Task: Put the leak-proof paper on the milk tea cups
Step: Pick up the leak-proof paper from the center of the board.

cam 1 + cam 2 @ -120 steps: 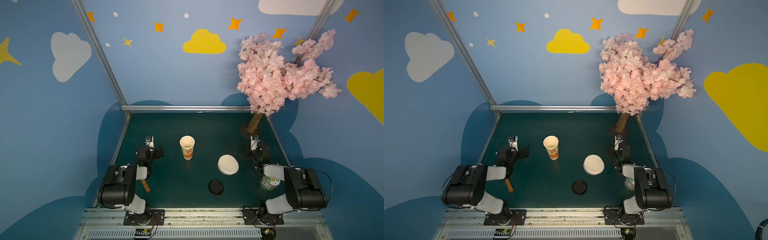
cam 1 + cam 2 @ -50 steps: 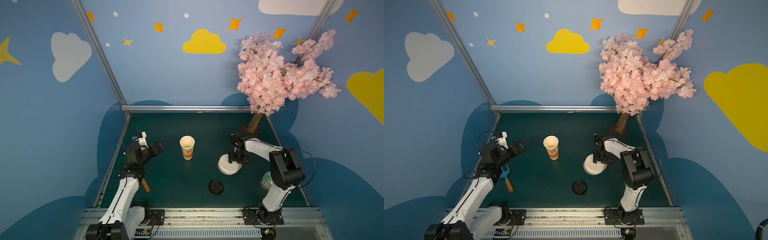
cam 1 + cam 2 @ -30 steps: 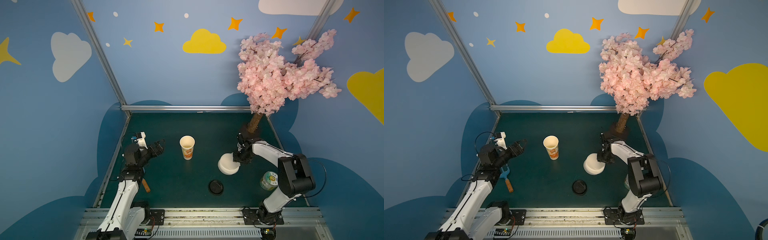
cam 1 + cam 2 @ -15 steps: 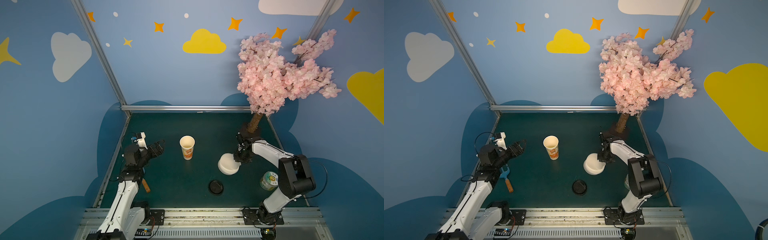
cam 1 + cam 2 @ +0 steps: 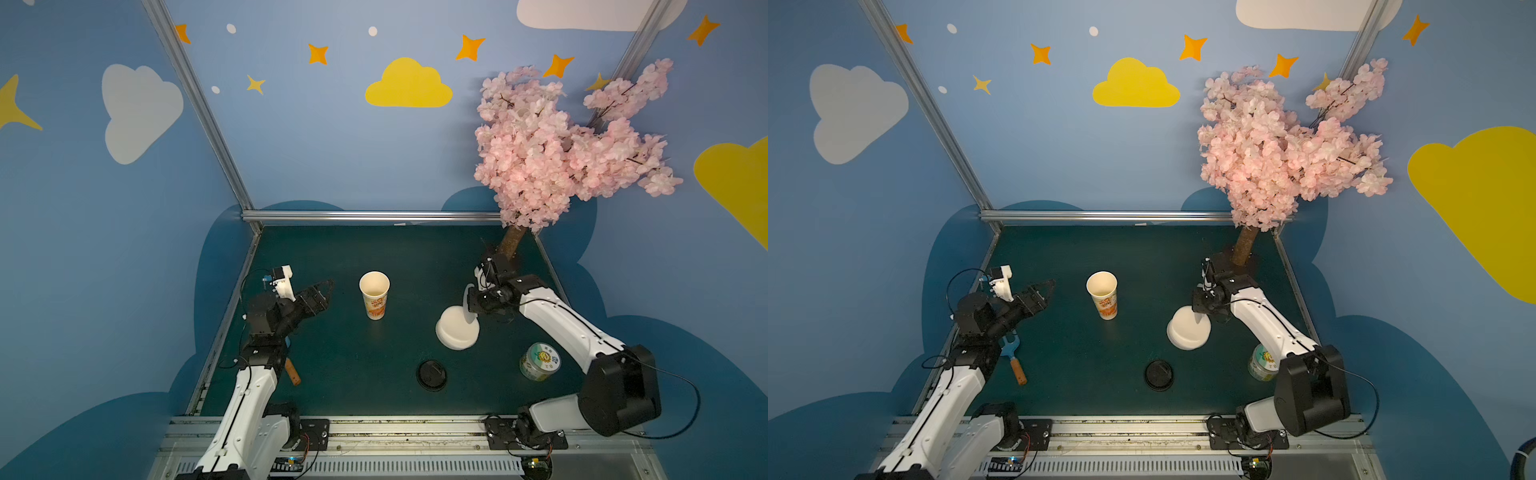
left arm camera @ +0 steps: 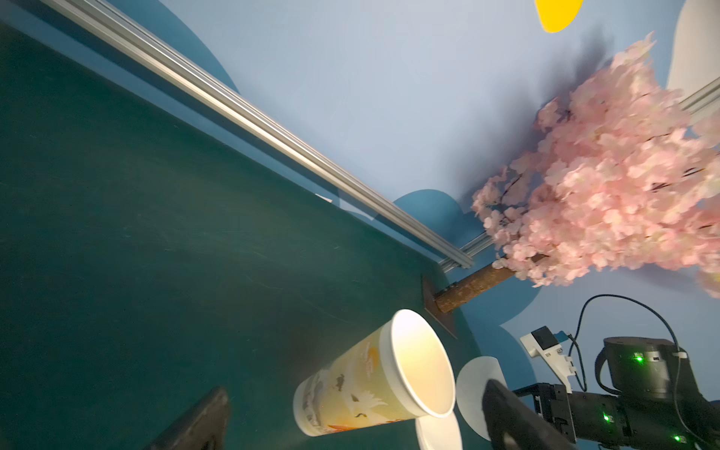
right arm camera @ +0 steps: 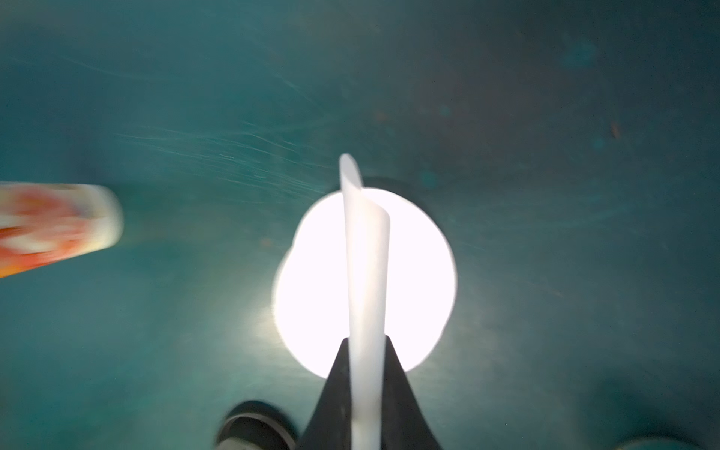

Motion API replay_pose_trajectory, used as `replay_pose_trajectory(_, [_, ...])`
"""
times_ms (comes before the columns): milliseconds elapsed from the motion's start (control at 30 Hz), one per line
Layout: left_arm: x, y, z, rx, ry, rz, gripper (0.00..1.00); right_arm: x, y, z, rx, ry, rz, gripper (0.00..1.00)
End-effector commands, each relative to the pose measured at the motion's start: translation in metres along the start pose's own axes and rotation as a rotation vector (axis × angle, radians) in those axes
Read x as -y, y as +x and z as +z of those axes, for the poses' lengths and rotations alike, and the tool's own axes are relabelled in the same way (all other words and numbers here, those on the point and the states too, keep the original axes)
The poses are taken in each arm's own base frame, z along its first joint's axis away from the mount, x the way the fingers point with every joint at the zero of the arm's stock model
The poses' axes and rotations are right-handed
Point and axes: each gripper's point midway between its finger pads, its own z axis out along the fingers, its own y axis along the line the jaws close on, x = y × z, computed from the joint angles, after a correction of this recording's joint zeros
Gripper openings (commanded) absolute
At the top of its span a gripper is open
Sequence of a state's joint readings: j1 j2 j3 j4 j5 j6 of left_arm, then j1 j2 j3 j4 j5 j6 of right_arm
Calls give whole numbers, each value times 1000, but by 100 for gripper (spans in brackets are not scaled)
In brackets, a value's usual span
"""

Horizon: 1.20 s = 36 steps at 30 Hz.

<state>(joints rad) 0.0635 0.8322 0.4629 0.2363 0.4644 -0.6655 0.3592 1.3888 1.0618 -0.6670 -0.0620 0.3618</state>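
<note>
The milk tea cup [image 5: 374, 295] [image 5: 1102, 293] stands upright and uncovered mid-table, white with orange print, and shows in both wrist views [image 6: 374, 378] [image 7: 58, 226]. My right gripper [image 5: 471, 305] [image 7: 366, 350] is shut on one sheet of leak-proof paper [image 7: 366, 265] [image 6: 473, 389]. The sheet hangs bent, edge-on, just above a white stack of the same round sheets [image 5: 457, 332] [image 5: 1187, 332], right of the cup. My left gripper [image 5: 326, 291] [image 6: 354, 389] stands open left of the cup, pointing at it, with nothing in it.
A black round lid [image 5: 431, 375] lies near the front. A green-and-white can [image 5: 539, 361] stands at the right under my right arm. A pink blossom tree [image 5: 561, 145] stands in the back right corner. An orange-handled tool [image 5: 1017, 365] lies beside the left arm.
The right gripper has shut on a sheet at the far edge of the stack and raised it a little. The left arm has stayed put, open.
</note>
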Motion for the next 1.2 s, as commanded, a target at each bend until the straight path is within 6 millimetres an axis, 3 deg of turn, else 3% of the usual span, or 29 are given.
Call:
replay_pose_trajectory(0, [26, -5, -1, 1, 135, -26, 100, -54, -25, -35, 115, -261, -38, 14])
replay_pose_trajectory(167, [60, -2, 2, -77, 303, -68, 100, -136, -46, -87, 236, -619, -107, 14])
replay_pose_trajectory(300, [85, 4, 9, -179, 386, -102, 100, -194, -53, -115, 305, -796, -179, 15])
replay_pose_trajectory(467, [113, 5, 12, -211, 504, -155, 100, -247, -60, -131, 287, -943, -231, 16])
replay_pose_trajectory(600, [136, 6, 16, -247, 575, -158, 99, -275, -63, -142, 240, -1066, -238, 16])
replay_pose_trajectory(733, [151, -4, 18, -237, 659, -175, 97, -291, -62, -151, 217, -1136, -250, 16])
replay_pose_trajectory(800, [158, -8, 19, -232, 695, -185, 83, -294, -60, -152, 212, -1145, -253, 16])
replay_pose_trajectory(867, [162, -7, 25, -244, 713, -195, 78, -297, -57, -154, 205, -1163, -256, 17])
replay_pose_trajectory(1167, [167, -10, 36, -251, 753, -214, 73, -298, -52, -159, 192, -1189, -255, 17])
